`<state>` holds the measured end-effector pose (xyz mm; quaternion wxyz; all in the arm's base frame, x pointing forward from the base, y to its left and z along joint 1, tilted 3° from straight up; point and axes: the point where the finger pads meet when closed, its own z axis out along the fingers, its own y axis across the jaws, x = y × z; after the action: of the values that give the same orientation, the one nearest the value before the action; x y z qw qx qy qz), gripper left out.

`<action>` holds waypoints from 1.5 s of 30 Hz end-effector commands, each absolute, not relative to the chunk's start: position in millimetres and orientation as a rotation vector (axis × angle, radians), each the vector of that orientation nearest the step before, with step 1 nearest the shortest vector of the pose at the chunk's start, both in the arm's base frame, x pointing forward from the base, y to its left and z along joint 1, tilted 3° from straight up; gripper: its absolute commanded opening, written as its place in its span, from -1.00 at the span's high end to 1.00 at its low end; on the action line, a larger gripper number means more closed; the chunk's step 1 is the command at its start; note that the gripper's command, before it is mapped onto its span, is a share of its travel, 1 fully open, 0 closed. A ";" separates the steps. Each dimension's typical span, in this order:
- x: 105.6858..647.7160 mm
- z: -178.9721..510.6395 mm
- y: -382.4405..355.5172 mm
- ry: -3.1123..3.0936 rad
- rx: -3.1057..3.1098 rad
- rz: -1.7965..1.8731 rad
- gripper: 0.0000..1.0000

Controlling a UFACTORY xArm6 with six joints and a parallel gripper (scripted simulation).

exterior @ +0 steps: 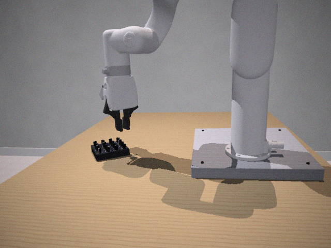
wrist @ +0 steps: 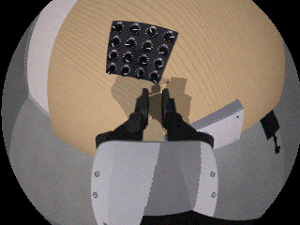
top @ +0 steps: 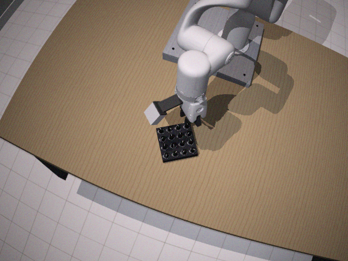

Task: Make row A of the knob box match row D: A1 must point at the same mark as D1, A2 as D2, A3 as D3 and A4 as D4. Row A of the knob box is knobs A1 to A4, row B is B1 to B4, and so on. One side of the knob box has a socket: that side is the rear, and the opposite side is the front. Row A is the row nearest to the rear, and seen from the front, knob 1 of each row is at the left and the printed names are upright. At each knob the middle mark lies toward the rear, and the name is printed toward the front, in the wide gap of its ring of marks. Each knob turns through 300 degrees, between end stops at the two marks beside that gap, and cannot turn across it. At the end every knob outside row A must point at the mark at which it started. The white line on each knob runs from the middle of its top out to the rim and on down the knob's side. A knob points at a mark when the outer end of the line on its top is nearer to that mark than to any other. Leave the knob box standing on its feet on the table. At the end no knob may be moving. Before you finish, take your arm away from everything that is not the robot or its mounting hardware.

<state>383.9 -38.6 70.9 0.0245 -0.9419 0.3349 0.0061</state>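
The black knob box [top: 179, 157] [exterior: 110, 155] [wrist: 139, 48] stands flat on the wooden table, with four rows of four black knobs. The white lines on the knobs are too small to read. My gripper [top: 192, 122] [exterior: 122, 128] [wrist: 155, 97] hangs in the air, pointing down, a clear distance above the box. It is over the box edge nearest the robot base, near the right corner in the overhead view. Its fingers stand close together with nothing between them.
The grey base plate [top: 238, 71] [exterior: 256, 165] with the arm's column stands behind the box. The wrist camera housing [top: 153, 113] sticks out to the left of the gripper in the overhead view. The table edge [top: 112, 193] runs in front of the box.
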 end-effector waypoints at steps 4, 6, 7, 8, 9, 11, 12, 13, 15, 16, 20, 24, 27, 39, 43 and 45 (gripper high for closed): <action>385.3 69.5 -38.5 1.047 -2.910 0.014 0.61; 385.3 68.1 -38.3 1.053 -2.908 0.014 0.61; 385.3 67.3 -38.3 1.054 -2.908 0.014 0.61; 385.3 66.4 -38.2 1.054 -2.908 0.014 0.61; 385.3 65.5 -38.1 1.054 -2.908 0.014 0.61; 385.3 63.5 -37.9 1.054 -2.908 0.014 0.61; 385.3 63.5 -37.9 1.054 -2.908 0.014 0.61; 385.3 63.5 -37.9 1.054 -2.908 0.014 0.61; 385.4 61.3 -37.6 1.054 -2.908 0.014 0.61; 385.4 60.1 -37.5 1.054 -2.908 0.014 0.61; 385.4 55.0 -37.0 1.054 -2.908 0.014 0.61; 385.5 49.7 -36.4 1.054 -2.908 0.014 0.61; 385.5 45.7 -36.0 1.054 -2.908 0.014 0.61; 385.6 34.6 -34.9 1.054 -2.908 0.014 0.61; 385.7 31.8 -34.6 1.054 -2.908 0.014 0.61; 385.7 30.8 -34.5 1.054 -2.908 0.014 0.61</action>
<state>384.1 -34.5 31.3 0.0240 -0.9399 0.3407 0.0065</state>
